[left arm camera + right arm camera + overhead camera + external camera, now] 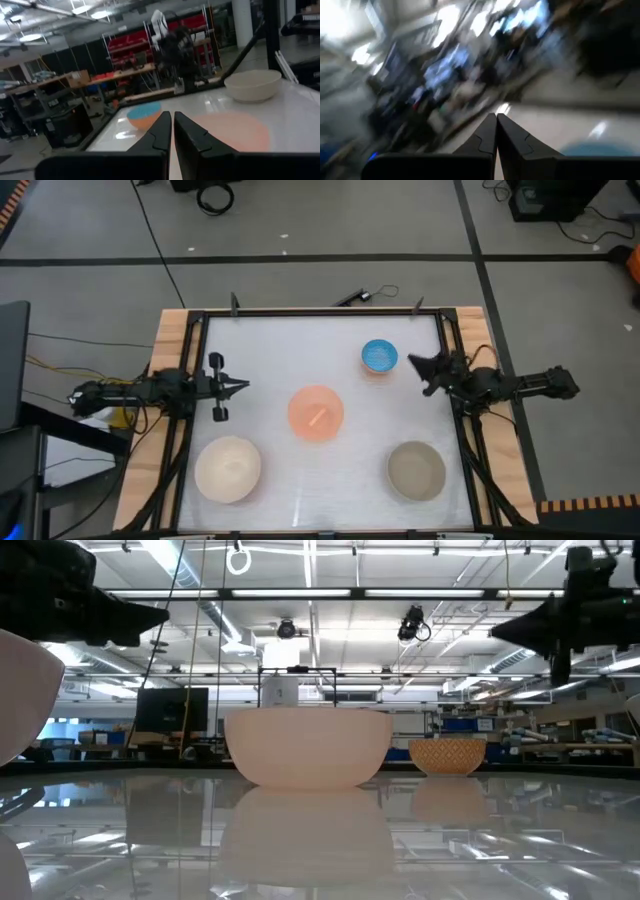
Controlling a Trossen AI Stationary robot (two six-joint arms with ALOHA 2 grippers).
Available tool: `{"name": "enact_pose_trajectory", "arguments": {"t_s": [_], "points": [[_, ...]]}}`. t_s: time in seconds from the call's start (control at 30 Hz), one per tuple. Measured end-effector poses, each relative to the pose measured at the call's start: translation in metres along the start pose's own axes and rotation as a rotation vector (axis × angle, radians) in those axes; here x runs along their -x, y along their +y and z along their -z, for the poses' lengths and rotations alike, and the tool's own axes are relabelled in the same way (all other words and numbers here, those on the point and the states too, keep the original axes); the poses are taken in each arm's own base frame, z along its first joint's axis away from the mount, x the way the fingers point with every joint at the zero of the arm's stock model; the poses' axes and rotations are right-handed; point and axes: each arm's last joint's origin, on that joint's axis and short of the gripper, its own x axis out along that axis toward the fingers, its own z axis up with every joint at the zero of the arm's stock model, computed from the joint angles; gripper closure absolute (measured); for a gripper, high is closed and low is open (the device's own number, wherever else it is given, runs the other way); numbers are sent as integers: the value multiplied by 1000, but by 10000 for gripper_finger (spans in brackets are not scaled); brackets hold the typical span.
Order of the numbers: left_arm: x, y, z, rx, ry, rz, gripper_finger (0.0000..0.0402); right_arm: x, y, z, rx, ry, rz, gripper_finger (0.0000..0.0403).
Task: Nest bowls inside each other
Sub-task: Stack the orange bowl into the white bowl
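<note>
Four bowls stand apart, each upright on its base on the white table. The small blue bowl [379, 356] [144, 114] is at the far right and the salmon-orange bowl [316, 413] [308, 745] in the middle. The cream-white bowl [228, 469] sits near left and the grey-beige bowl [416, 470] [252, 84] near right. My left gripper [243, 385] [171, 115] hangs shut at the table's left edge, pointing level toward the salmon bowl. My right gripper [412, 361] [496, 116] hangs shut at the right edge, just right of the blue bowl. Neither holds anything.
A black frame [320, 312] runs around the table, with wooden strips [170, 340] at the left and right sides. Both arms hang raised at the side edges. Open table lies between the bowls. The room beyond holds benches and shelves.
</note>
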Motion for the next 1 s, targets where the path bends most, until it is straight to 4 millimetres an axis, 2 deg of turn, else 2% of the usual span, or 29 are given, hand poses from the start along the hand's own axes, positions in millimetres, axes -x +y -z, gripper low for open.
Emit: {"name": "enact_pose_trajectory", "arguments": {"t_s": [0.17,0.27,0.37,0.47,0.57,0.77,0.87,1.0], "points": [[0,1,-2,1,-23,-6,377,-12,3,18,-185,240,-105,384],[0,2,-5,5,-54,-19,377,-21,10,22,-231,251,-147,384],[1,4,-10,12,-100,-53,377,-38,23,21,-183,273,-161,384],[1,5,-14,49,-144,-63,377,-63,36,22,-56,334,-126,383],[1,5,-15,158,-153,-57,377,-94,48,23,79,370,-106,373],[0,2,-5,249,-56,-34,377,-162,68,24,311,410,-118,318],[0,1,-2,312,-21,-28,377,-192,70,28,364,473,-36,288],[0,0,1,343,11,-24,377,-225,66,38,427,678,87,264]]}}
